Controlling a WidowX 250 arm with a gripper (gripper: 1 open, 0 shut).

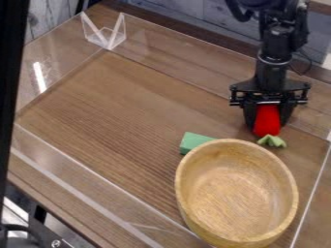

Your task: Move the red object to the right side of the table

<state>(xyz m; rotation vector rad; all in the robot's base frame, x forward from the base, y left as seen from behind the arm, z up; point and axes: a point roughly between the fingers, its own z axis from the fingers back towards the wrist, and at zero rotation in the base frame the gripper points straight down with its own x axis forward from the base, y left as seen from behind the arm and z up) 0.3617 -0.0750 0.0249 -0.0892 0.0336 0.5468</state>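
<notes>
The red object stands on the table at the far right, its small green leafy end pointing toward the front. My gripper hangs straight down over it from the black arm, one finger on each side. The jaws look slightly spread, with the red object between them and resting on the wood. The upper part of the red object is hidden behind the gripper body.
A round light wooden bowl sits at the front right, close below the red object. A flat green block lies against the bowl's left rim. Low clear plastic walls edge the table, and a clear folded stand sits at the back left.
</notes>
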